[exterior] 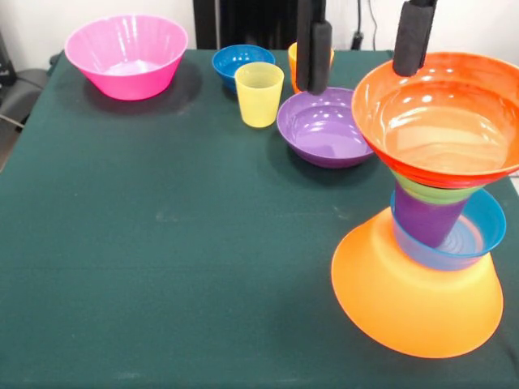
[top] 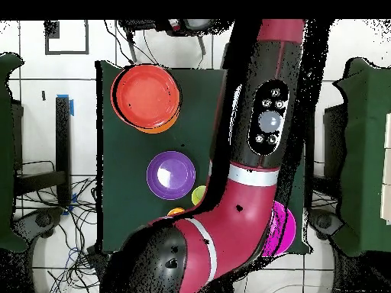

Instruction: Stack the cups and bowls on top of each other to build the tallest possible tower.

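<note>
From the front I see the fingers spread wide and empty, one pad overlapping the purple bowl in the view, the other overlapping the far rim of the orange-red bowl topping the tower on the surface. Overhead, the arm hides the fingers; the orange-red bowl sits apart from the purple bowl.

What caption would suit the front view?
Open gripper off to the side of a tower topped by an orange-red bowl; spare bowls and cups behind.
</note>
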{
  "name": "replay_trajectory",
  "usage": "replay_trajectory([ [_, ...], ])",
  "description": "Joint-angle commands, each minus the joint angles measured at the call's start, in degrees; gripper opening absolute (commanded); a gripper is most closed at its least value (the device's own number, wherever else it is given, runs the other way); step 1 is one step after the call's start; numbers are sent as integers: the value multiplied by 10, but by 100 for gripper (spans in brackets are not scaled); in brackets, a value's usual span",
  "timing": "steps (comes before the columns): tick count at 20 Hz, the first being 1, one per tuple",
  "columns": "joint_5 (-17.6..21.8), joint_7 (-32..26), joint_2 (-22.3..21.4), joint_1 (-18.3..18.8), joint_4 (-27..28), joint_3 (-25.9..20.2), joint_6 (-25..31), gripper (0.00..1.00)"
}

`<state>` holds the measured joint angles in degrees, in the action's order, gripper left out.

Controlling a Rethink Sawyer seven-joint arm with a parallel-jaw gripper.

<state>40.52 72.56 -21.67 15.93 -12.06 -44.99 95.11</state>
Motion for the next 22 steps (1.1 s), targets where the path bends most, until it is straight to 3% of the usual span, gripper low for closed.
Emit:
replay_trajectory([
  [1, -166, -132, -74, 80, -254, 32, -305, 100],
  [5, -176, -119, -82, 108, -305, 14, -315, 100],
  [7, -186, -110, -86, 116, -313, 9, -293, 100],
  [12, -209, -114, -79, 125, -311, 6, -258, 100],
  [17, -196, -145, -65, 132, -291, 11, -253, 100],
  [22, -189, -132, -44, 167, -363, 11, -396, 100],
])
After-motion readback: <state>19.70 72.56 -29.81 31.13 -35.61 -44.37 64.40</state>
